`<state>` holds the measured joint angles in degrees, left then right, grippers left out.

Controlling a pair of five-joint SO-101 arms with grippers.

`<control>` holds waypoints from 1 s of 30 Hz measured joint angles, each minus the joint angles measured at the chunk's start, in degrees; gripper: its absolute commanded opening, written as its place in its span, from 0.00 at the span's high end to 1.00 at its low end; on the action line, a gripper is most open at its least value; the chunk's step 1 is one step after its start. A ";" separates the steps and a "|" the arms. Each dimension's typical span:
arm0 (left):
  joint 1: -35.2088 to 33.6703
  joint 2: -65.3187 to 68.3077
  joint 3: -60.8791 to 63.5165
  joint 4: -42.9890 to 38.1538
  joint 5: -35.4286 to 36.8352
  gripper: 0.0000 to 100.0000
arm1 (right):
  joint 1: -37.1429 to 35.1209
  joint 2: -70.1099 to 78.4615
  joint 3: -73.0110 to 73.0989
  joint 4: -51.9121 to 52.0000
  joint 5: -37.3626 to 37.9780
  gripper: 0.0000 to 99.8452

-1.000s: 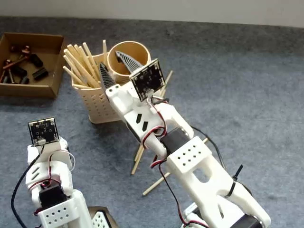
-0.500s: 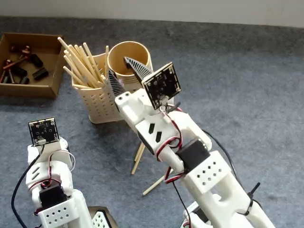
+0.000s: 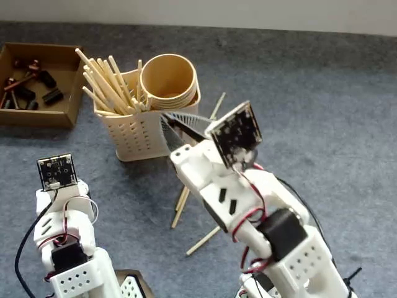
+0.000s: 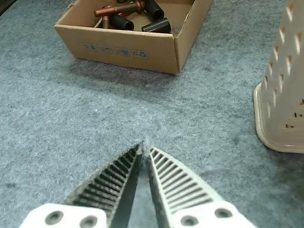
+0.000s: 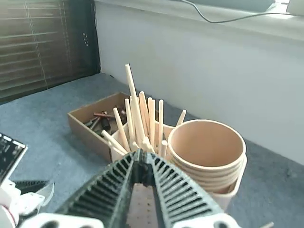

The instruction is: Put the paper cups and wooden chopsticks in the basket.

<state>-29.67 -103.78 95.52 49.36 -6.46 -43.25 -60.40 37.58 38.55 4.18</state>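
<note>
A cream slotted basket (image 3: 133, 136) stands upright on the grey carpet and holds a bundle of wooden chopsticks (image 3: 105, 84) and stacked paper cups (image 3: 169, 81). My right gripper (image 3: 167, 119) is shut and empty, just in front of the basket below the cups' rim. Its wrist view looks over the shut gripper (image 5: 141, 157) at the cups (image 5: 206, 147) and chopsticks (image 5: 140, 118). Loose chopsticks lie on the carpet under the right arm (image 3: 181, 208), (image 3: 203, 241), and one sticks out beside the cups (image 3: 217, 105). My left gripper (image 4: 143, 149) is shut over bare carpet, well short of the basket (image 4: 285, 95).
A cardboard box (image 3: 37, 84) with bolts and dark parts sits left of the basket, also seen as the box (image 4: 137, 47) ahead of the left gripper. Open carpet stretches to the right of the basket. The left arm (image 3: 59, 186) stands at the near left.
The right gripper, open at the cups' rim a second ago, has drawn back toward the near right and shut. The chopstick bundle shifted slightly. The left arm has not moved.
</note>
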 measured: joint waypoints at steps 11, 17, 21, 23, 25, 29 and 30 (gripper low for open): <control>0.00 0.00 0.00 0.00 0.00 0.99 | 18.81 -0.44 0.00 20.22 -5.80 1.00; 0.00 0.00 0.00 0.00 0.00 0.99 | 28.13 9.49 0.00 25.85 -10.55 0.92; 0.00 0.00 0.00 0.00 0.00 0.99 | 32.97 18.11 0.00 28.57 -14.68 0.91; 0.00 0.00 0.00 0.00 0.00 0.99 | 34.29 21.71 0.00 29.19 -16.44 0.91; 0.00 0.00 0.00 0.00 0.00 0.99 | 35.34 24.62 0.00 29.19 -18.20 0.91; 0.00 0.00 0.00 0.00 0.00 0.99 | 36.75 30.15 0.00 29.19 -21.36 0.91; 0.00 0.00 0.00 0.00 0.00 0.99 | 36.84 31.47 0.00 29.19 -21.80 0.91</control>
<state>-29.67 -103.78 95.52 49.36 -6.46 -6.42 -28.92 37.58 67.74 -17.63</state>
